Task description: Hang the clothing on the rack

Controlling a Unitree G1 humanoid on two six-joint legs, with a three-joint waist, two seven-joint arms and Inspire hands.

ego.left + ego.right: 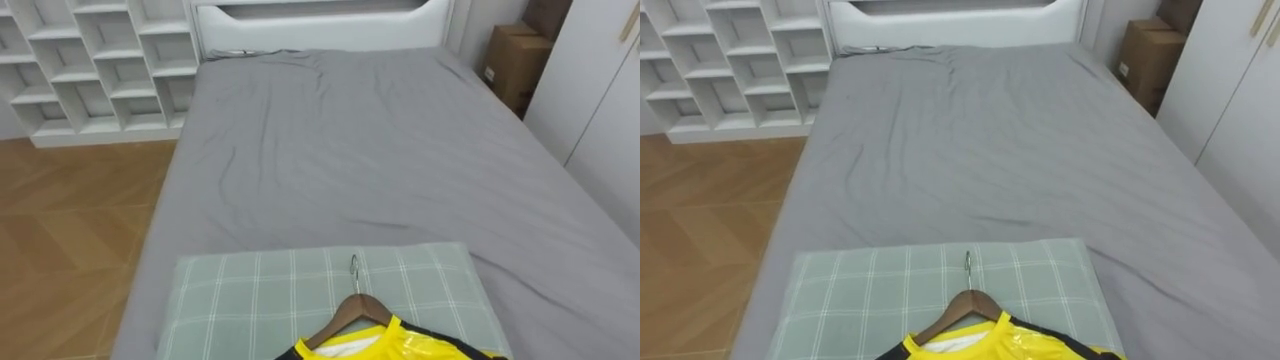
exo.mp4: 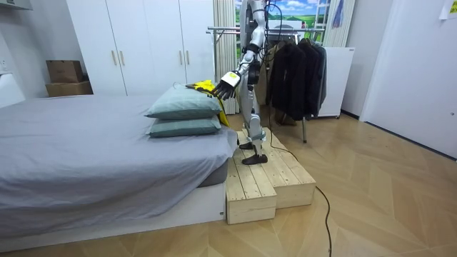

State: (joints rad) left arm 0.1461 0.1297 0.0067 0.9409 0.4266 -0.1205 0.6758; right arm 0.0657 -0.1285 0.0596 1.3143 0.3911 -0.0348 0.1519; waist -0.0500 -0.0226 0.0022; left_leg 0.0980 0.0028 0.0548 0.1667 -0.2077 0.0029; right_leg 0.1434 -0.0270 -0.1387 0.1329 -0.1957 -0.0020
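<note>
Eye views: yellow shirt (image 1: 400,342) sits on its wooden hanger (image 1: 340,314) and lies on the near end of the green checked pillow (image 1: 260,295). The metal hook points up the pillow towards the open grey bed (image 1: 380,150) beyond it.

Room view: I have the robot standing on the wooden platform (image 2: 264,178) just behind the pillow. The left robot hand (image 2: 227,84), as I read it from the body, hovers just beside the shirt on the robot's side of the pillow. Its fingers are spread straight and it holds nothing. The clothes rack (image 2: 225,30), hung with dark garments, stands behind the robot, well away from the pillow.

Step in hand, my judgement: picking up the shirt on its hanger. The next move calls for curling the fingers round the hanger neck below the hook, lifting clear of the pillow, then turning round to the rack
</note>
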